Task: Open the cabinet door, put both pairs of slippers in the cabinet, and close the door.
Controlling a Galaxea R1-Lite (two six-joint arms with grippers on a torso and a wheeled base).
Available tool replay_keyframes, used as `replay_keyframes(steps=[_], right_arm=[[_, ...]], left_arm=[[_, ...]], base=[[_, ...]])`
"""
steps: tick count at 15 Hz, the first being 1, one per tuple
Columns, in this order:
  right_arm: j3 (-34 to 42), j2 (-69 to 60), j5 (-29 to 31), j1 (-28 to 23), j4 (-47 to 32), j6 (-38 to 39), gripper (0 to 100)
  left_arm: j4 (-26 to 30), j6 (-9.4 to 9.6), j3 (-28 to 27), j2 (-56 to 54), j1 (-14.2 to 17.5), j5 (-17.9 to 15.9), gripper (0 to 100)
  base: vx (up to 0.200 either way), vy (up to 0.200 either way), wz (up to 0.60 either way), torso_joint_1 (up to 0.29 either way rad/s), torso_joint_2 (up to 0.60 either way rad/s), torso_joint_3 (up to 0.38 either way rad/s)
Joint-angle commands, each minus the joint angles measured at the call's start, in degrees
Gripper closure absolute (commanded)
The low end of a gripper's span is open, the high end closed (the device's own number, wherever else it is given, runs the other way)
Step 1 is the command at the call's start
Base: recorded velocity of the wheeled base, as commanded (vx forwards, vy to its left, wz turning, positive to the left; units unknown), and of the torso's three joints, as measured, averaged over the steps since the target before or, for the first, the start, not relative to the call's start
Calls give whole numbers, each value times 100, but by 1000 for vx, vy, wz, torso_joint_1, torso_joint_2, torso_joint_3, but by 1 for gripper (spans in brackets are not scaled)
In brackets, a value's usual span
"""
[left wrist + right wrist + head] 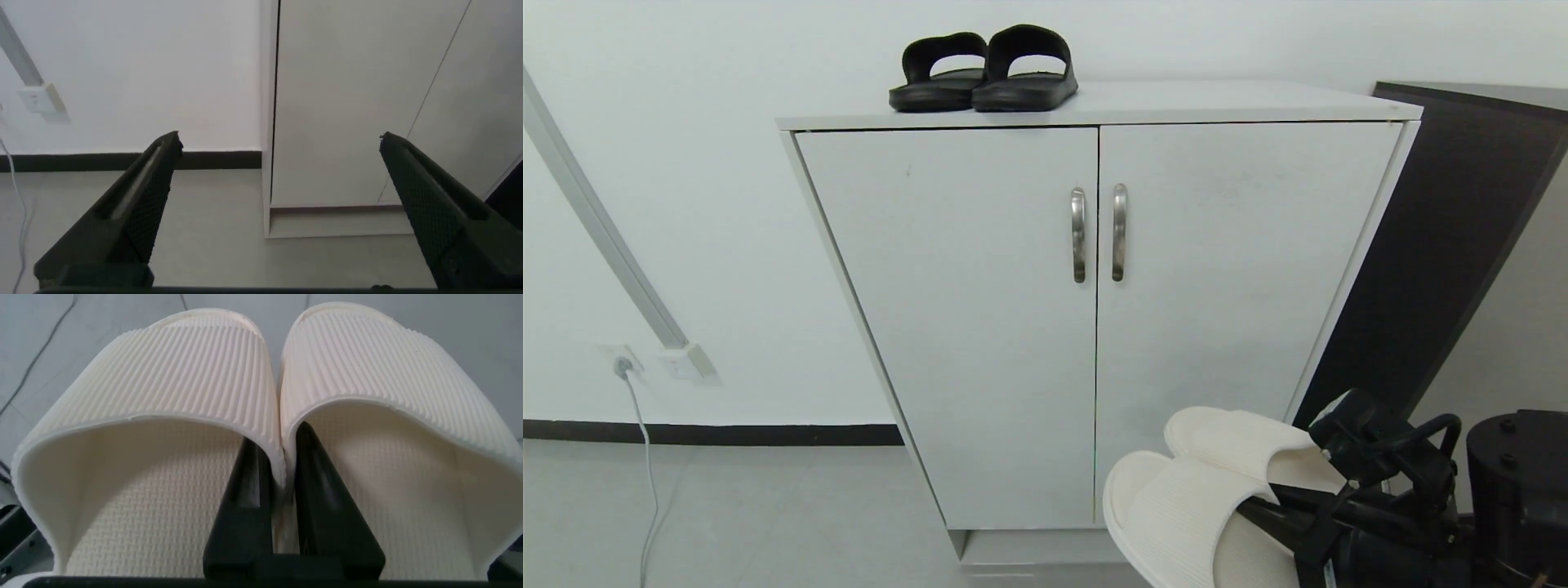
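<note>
While both doors are shut, the white slippers point(1209, 474) are seen at lower right of the head frame, low in front of the right door point(1225, 269), toes pointed up-left toward the cabinet point(1217, 98). They are carried by the right gripper point(280, 441): its fingers point(245, 498) are closed narrow between the pair, and the two inner strap walls are pinched together. The black slippers point(984, 73) are parked side by side on the cabinet top at upper centre, toes facing out. The left gripper point(278, 140) is spread wide with nothing in it, faced at the lower left corner of the cabinet and the floor point(212, 204), well apart from the panel. The two handles point(1078, 235) sit at centre frame on either side of the door seam, long axis upright. The handles are judged to lie above the left claw and toward frame right of it. Since the right arm is loaded, the left arm is judged the one free for the pull, and the left door point(956, 310) is the nearer one to it. The open claw would need to be raised and set across the upright bar. Task progress is judged early: door not yet opened, no pair stowed.
</note>
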State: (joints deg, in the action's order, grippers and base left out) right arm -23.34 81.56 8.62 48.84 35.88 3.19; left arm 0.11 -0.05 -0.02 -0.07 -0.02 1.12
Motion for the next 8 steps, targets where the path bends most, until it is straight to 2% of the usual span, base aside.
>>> replay_keyframes(steps=[1, 5, 7, 8], right_arm=[[14, -8, -1, 21, -2, -3, 100], [23, 1, -9, 56, -2, 6, 100], [14, 36, -18, 56, 7, 15, 100], [5, 36, -18, 56, 7, 50, 100]], left_arm=[[7, 14, -15, 7, 2, 2, 0], [-11, 479, -33, 350, -6, 20, 0], [-20, 532, -138, 535, -77, -77, 0], [-29, 365, -718, 833, -77, -86, 0]], base=[[0, 0, 0, 0, 0, 0], [0, 0, 0, 0, 0, 0], [0, 0, 0, 0, 0, 0], [0, 0, 0, 0, 0, 0]])
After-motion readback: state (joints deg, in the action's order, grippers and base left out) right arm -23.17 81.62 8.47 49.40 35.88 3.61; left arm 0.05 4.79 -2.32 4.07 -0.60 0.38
